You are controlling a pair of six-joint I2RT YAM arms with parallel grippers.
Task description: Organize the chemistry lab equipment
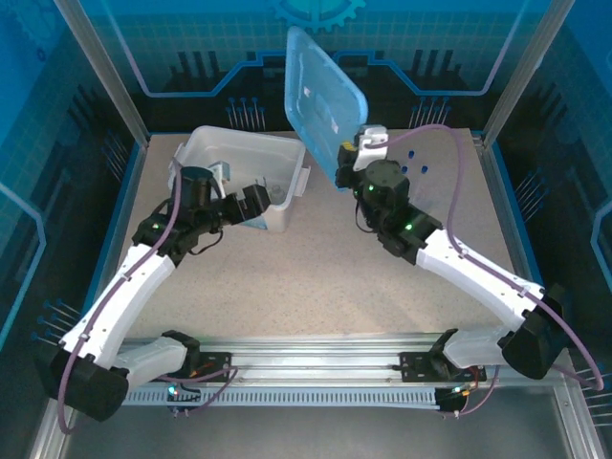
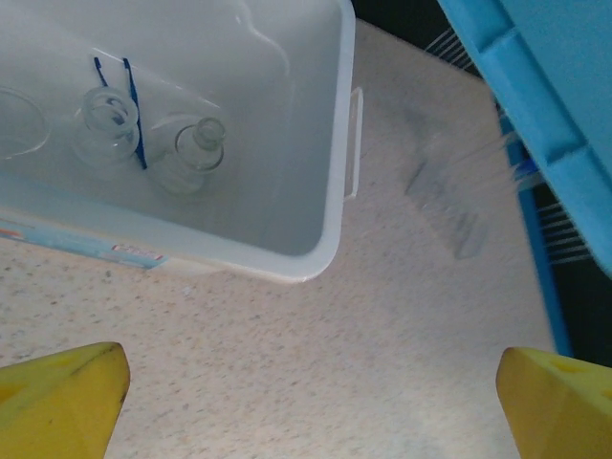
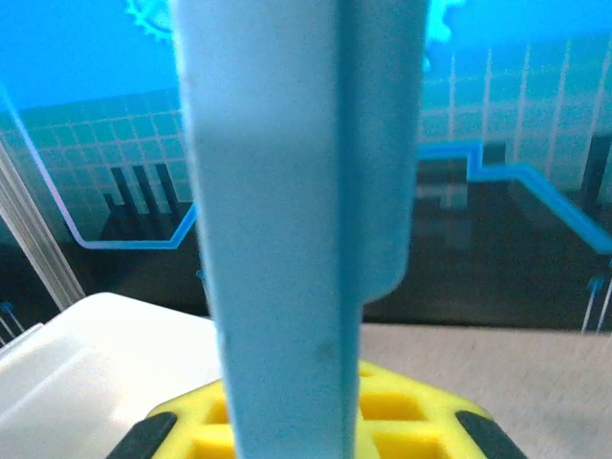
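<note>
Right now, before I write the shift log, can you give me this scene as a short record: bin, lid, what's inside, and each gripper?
bin: white bin, open, on the table's left rear
lid: light-blue lid, off the bin, held up on edge to its right
contents: conical flask, beaker and blue tweezers, all on the bin floor
tweezers: overlap the beaker in the left wrist view
left gripper: open, empty, over bare table by the bin's near corner
right gripper: shut on the lid's lower edge
</note>
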